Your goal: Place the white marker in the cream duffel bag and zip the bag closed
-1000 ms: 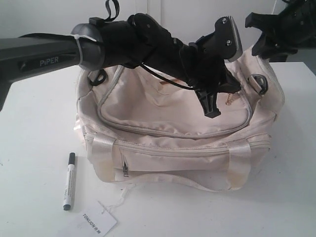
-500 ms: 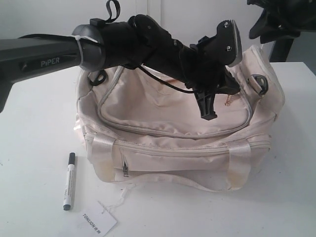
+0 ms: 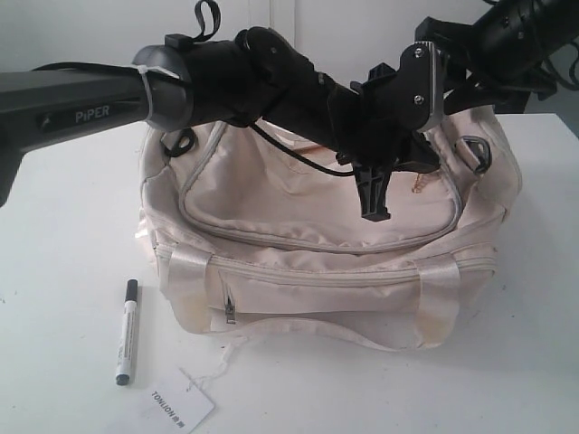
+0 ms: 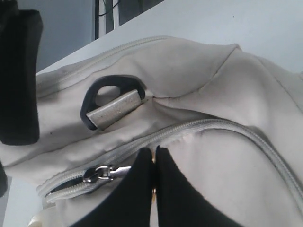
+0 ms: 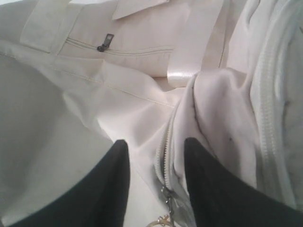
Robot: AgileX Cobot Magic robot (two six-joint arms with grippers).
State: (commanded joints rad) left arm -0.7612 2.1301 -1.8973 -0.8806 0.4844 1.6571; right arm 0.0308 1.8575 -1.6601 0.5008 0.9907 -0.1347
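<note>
While marker (image 3: pixel 127 331) lies outside, beside bag's (image 3: pixel 308 280) front-left corner, nothing is done: zip (image 3: pixel 317 246) looks mostly closed, needs opening, loading, rezipping; left gripper (image 4: pixel 153 152) fingers together by zip pull (image 4: pixel 97 174), right gripper (image 5: pixel 155 142) jaws apart, straddling zip.

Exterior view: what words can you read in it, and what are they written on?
"PiPER": on the left arm.
"TONLION": on the paper tag lying on the table.
The small print along the white marker is too small to read.
</note>
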